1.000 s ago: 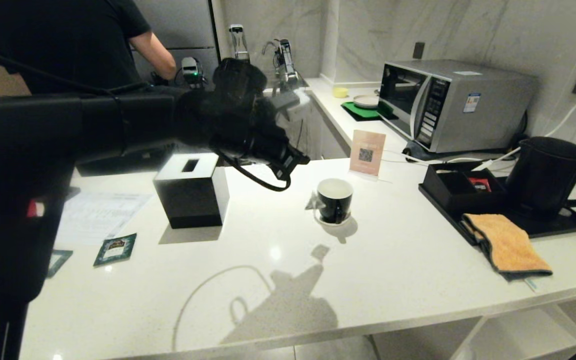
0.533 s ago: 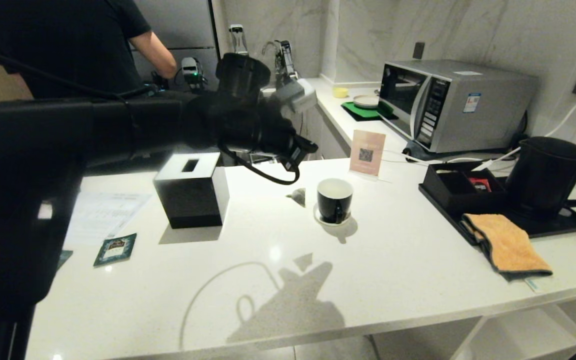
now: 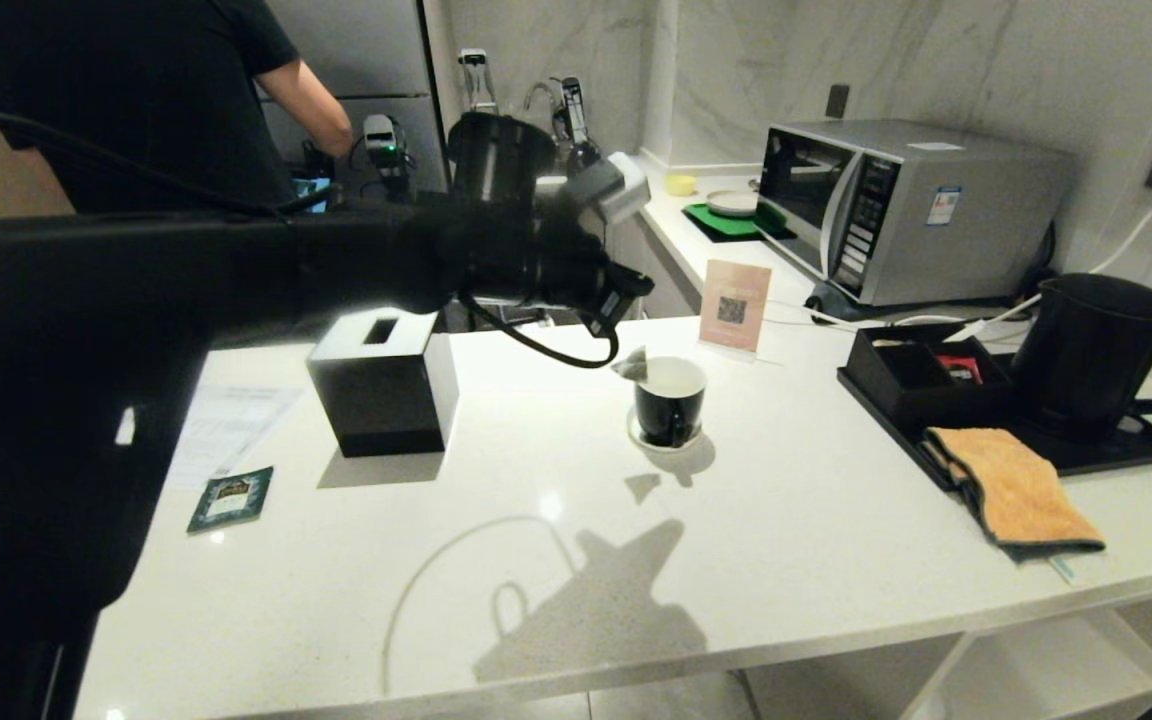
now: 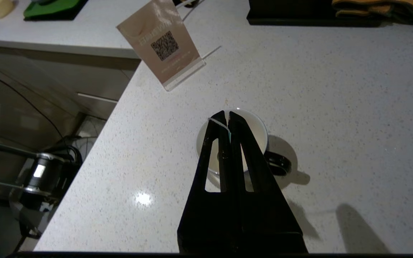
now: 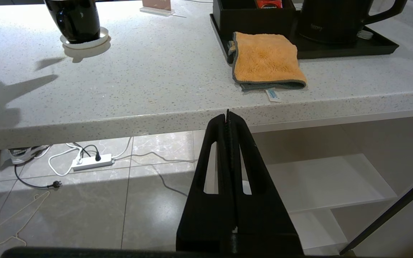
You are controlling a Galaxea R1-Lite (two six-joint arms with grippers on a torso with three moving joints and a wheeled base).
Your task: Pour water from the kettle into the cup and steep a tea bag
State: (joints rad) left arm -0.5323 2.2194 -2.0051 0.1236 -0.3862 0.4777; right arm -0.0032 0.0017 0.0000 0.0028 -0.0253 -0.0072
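The cup (image 3: 669,402), black outside and white inside, stands on a small white saucer (image 3: 648,441) mid-counter. My left gripper (image 3: 638,288) hovers just above and left of it, shut on a thin white string (image 4: 216,123). The pale tea bag (image 3: 632,365) dangles from that string at the cup's left rim. In the left wrist view the gripper (image 4: 226,114) is over the cup's white inside (image 4: 258,130) and hides the bag. The black kettle (image 3: 1096,350) sits on a black tray at the far right. My right gripper (image 5: 228,114) is shut and empty, parked below the counter edge.
A black tissue box (image 3: 381,385) stands left of the cup and a QR card stand (image 3: 734,305) behind it. The tray (image 3: 1116,455) holds a black compartment box (image 3: 911,375), with an orange cloth (image 3: 1011,490) over its front. Microwave (image 3: 896,205) at back. Green sachet (image 3: 231,497) front left. A person (image 3: 136,90) stands back left.
My left gripper has moved right and slightly up toward the cup. The hanging tea bag swung from beside the saucer out to the left, then up to the cup's rim.
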